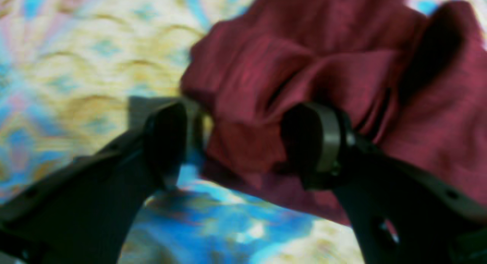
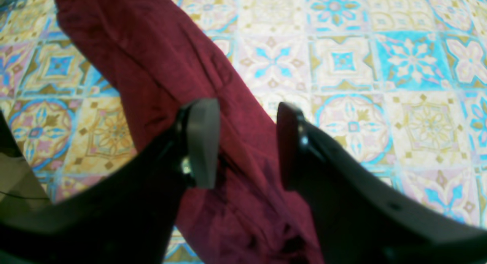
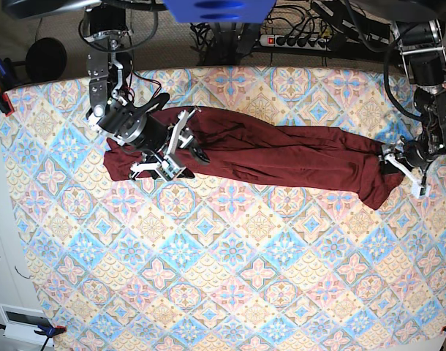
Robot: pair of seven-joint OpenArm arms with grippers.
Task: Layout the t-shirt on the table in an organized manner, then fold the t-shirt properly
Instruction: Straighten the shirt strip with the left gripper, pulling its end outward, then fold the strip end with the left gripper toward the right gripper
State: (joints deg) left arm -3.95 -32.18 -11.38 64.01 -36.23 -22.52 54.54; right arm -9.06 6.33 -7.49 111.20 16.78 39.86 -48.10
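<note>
In the base view the t-shirt (image 3: 281, 157) lies stretched in a long, rumpled band across the far half of the bench (image 3: 230, 292), running from far left to far right, its cloth bunched rather than flat.

At the left end of that band the right end effector (image 3: 168, 152) sits over the garment. The base view shows only that it is on top of the cloth. The right wrist view is sharper: the right end effector (image 2: 247, 142) has its fingers spread, and a strip of the t-shirt (image 2: 159, 62) runs up between them across the tiled bench (image 2: 380, 85). One grey finger pad (image 2: 203, 140) lies over the fabric; the jaws do not press the cloth together, so nothing is pinched there.

At the right end the left end effector (image 3: 404, 162) meets the garment's bunched tip, near the bench's right edge; the base view is too small to show its jaws. The left wrist view, though blurred, shows the left end effector (image 1: 243, 142) spread wide, with a crumpled fold of the t-shirt (image 1: 323, 58) bulging into the gap. One finger (image 1: 323, 142) is against the cloth, the other (image 1: 167, 142) stands over the bare bench (image 1: 76, 66), apart from the fabric. No grip shows.
</note>
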